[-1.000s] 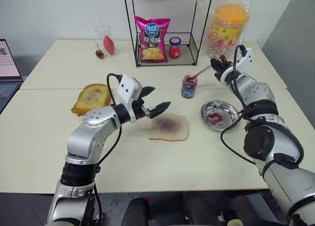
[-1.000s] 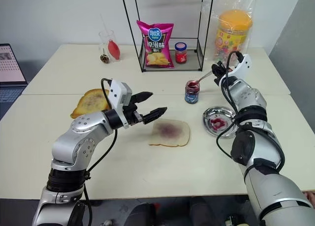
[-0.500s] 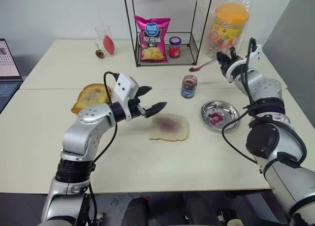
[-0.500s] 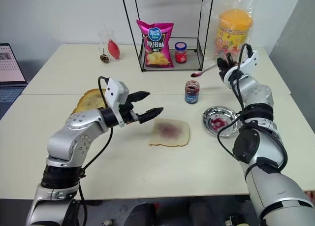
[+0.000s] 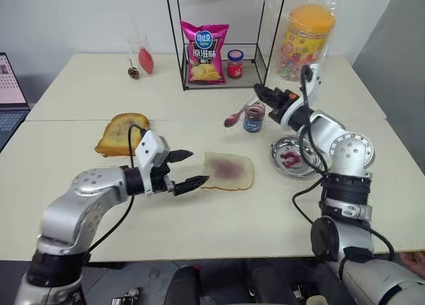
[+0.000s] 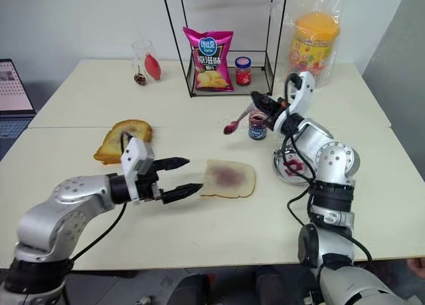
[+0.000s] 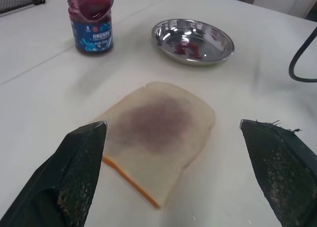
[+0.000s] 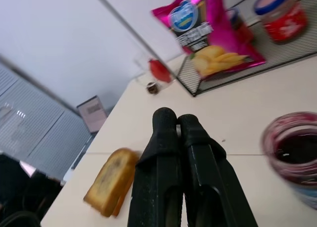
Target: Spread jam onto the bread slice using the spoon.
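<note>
Since a second ago the right gripper point(image 5: 260, 92) has swung the spoon point(image 5: 238, 114) away from the open jam jar point(image 5: 254, 117), fingers clamped on its slim handle. Its red-stained bowl points down-left toward the bread slice point(image 5: 228, 171), pale, squarish, purple-smeared, flat on the table point(image 5: 219, 225). Beside the slice, the left gripper point(image 5: 186, 170) spreads wide, empty.
</note>
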